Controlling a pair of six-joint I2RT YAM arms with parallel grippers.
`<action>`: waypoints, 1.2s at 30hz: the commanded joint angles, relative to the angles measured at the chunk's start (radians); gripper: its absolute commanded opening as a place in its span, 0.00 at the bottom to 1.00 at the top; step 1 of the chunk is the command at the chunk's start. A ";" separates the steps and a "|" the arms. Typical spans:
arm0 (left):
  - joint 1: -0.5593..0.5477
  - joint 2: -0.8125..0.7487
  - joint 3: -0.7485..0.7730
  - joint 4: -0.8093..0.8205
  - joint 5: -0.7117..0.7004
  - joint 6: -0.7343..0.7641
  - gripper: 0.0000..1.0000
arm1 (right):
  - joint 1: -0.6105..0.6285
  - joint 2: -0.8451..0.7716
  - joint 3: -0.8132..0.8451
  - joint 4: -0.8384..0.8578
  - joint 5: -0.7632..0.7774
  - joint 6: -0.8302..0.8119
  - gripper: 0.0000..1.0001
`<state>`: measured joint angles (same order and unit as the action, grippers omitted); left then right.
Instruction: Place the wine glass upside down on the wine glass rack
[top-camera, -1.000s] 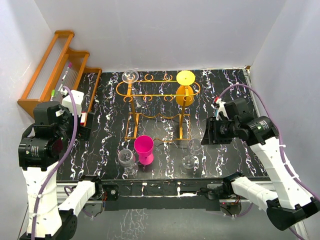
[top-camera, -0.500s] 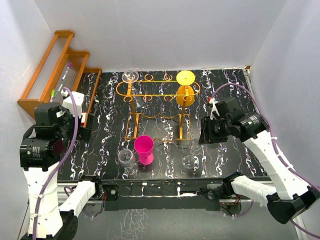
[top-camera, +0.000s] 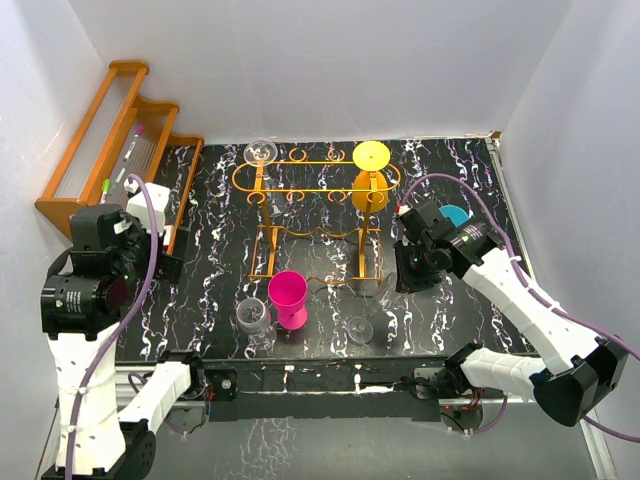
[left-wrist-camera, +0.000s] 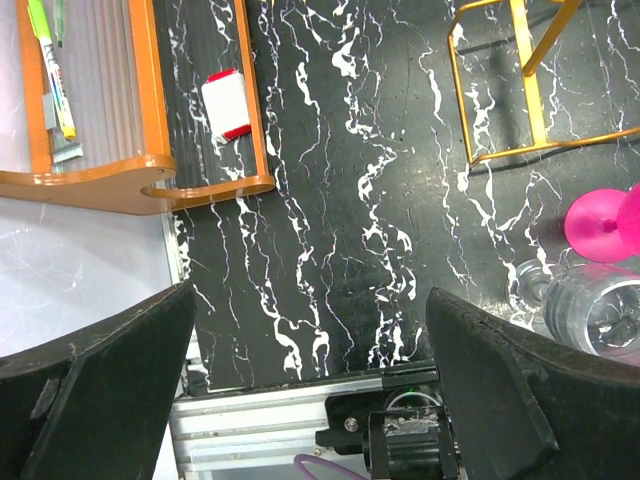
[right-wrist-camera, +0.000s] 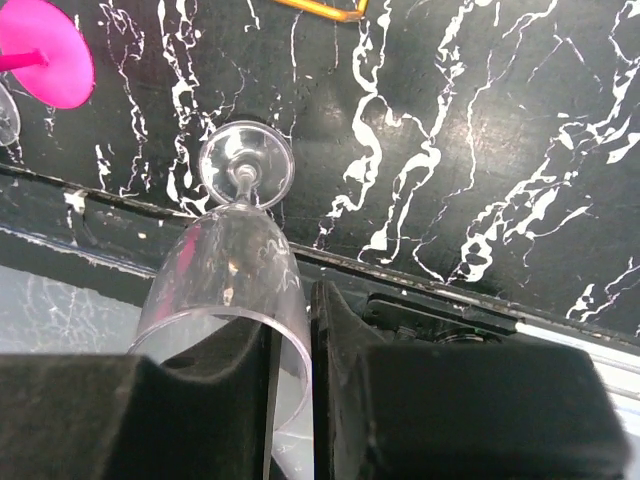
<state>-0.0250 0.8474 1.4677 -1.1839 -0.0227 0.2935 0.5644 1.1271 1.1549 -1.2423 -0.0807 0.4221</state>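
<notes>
A clear wine glass (top-camera: 372, 312) tilts above the table's front, its foot toward the front edge. My right gripper (top-camera: 400, 275) is shut on its rim. In the right wrist view one finger is inside the bowl and one outside, pinching the wall of the glass (right-wrist-camera: 235, 265) at the gripper (right-wrist-camera: 290, 390). The orange-gold wire wine glass rack (top-camera: 315, 185) stands at the back middle, behind the gripper and to its left. My left gripper (top-camera: 168, 262) is open and empty over the table's left side, and its jaws stand wide apart in the left wrist view (left-wrist-camera: 310, 380).
A yellow glass (top-camera: 370, 180) hangs upside down on the rack's right end, and a clear one (top-camera: 262, 152) is at its back left. A pink glass (top-camera: 288, 295) and another clear glass (top-camera: 252, 318) stand front left. A wooden stepped rack (top-camera: 120, 140) is far left. A teal object (top-camera: 456, 213) lies behind the right arm.
My right gripper moved left onto the clear glass and shut on its rim. The glass now tilts and its foot has shifted left. The left arm has barely moved.
</notes>
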 joint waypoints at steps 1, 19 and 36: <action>0.006 0.019 0.074 -0.012 0.023 0.026 0.97 | 0.010 -0.013 0.066 -0.041 0.082 0.039 0.08; 0.007 0.275 0.584 -0.112 0.324 -0.063 0.97 | 0.001 -0.029 0.391 -0.120 0.362 0.010 0.08; 0.007 0.498 0.658 0.290 0.474 -0.386 0.97 | -0.017 -0.040 0.649 0.397 0.963 -0.458 0.08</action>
<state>-0.0216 1.3312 2.0384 -1.0599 0.3309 0.0559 0.5476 1.1614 1.8099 -1.2461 0.7097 0.1959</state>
